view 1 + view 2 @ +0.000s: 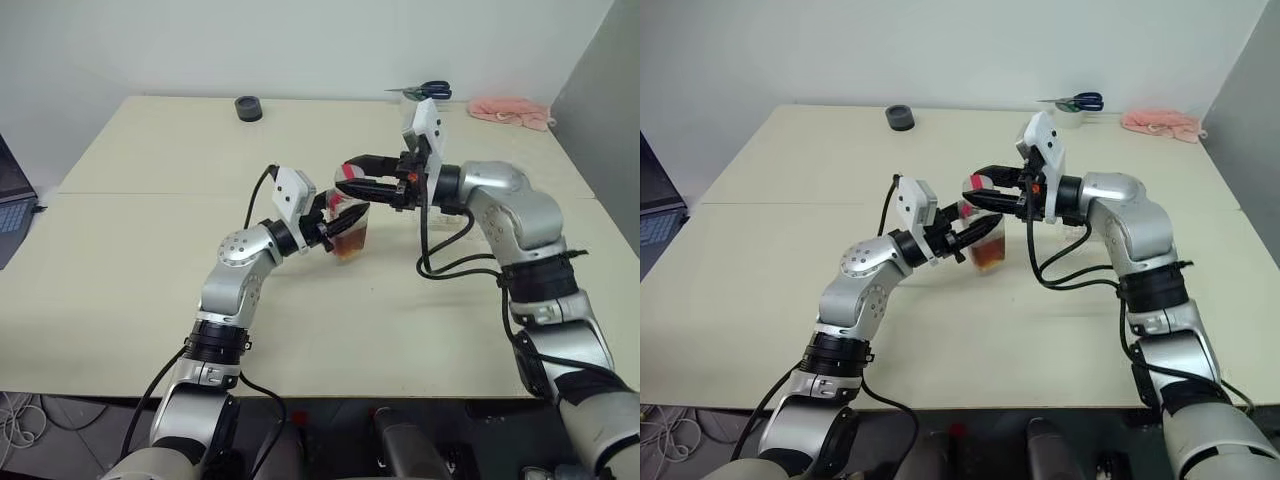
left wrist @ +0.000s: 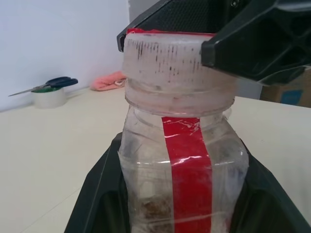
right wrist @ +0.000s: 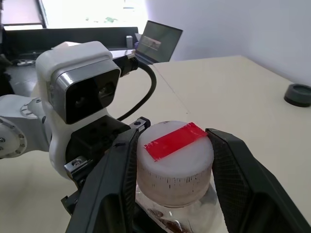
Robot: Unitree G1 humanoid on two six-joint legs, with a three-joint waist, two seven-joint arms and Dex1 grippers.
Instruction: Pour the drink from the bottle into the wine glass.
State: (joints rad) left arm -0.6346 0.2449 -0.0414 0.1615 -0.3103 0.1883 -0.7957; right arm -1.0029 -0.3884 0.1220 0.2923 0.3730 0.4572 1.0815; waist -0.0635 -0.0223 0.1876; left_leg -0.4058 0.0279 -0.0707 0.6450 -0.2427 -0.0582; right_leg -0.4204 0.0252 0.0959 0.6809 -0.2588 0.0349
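A small clear bottle [image 1: 350,235] with a red label strip [image 2: 187,170] stands upright over the middle of the table. My left gripper [image 1: 335,228] is shut on its body from the left, a black finger [image 2: 104,194] pressed to each side. Amber drink [image 1: 989,256] fills the bottle's lower part. From the right, my right gripper [image 3: 172,160] reaches in level and is shut on the white cap [image 3: 175,158], which has red tape on top. One of its fingers [image 3: 114,179] lies against each side of the cap. The wine glass is hidden from me.
At the table's far edge lie a black round lid [image 1: 248,108], scissors on a tape roll [image 1: 425,93] and a pink cloth [image 1: 512,110]. A laptop [image 1: 10,215] sits off the table's left side. The cream table [image 1: 150,300] spreads wide around both arms.
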